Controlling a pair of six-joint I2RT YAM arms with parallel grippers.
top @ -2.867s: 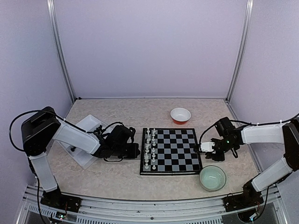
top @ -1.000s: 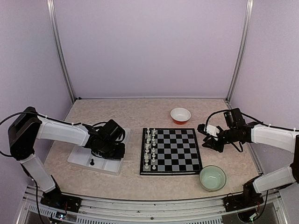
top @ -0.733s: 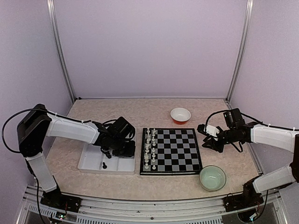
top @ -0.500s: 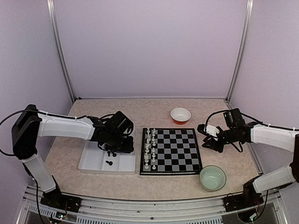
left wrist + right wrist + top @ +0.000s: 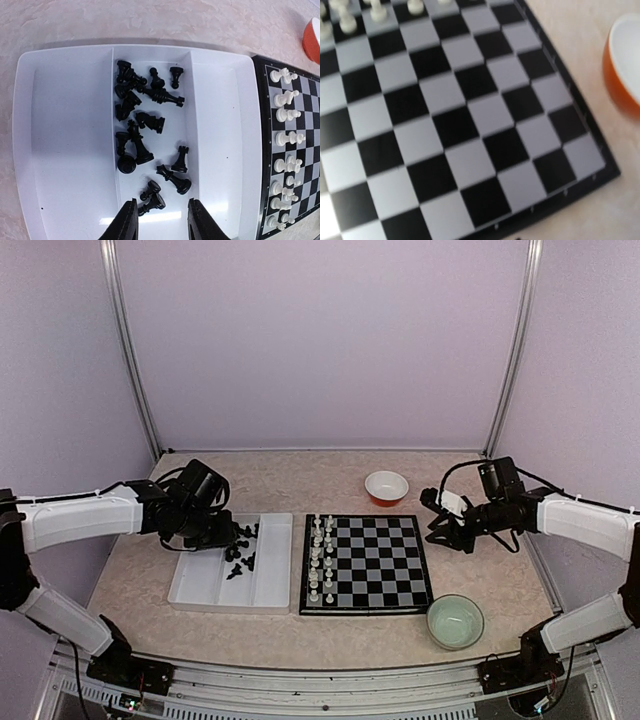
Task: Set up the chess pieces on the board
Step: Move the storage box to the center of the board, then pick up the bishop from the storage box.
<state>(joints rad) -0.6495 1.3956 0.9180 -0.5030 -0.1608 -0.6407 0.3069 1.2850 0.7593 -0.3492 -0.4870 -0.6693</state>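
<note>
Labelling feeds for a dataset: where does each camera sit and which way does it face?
Top external: above and behind the bases, facing down over the table; left arm and right arm show.
Left wrist: faces down into the tray of black pieces; left gripper at bottom.
Right wrist: slants down at the board; no gripper shows.
Shared: white pieces and orange bowl, in all views.

Glossy white plastic tray (image 5: 65,150), light glaring off it; shiny black plastic chess pieces (image 5: 150,121); smooth, faintly sheened board (image 5: 445,125); matt mottled stone-look table (image 5: 300,475); glossy orange bowl (image 5: 614,75).
</note>
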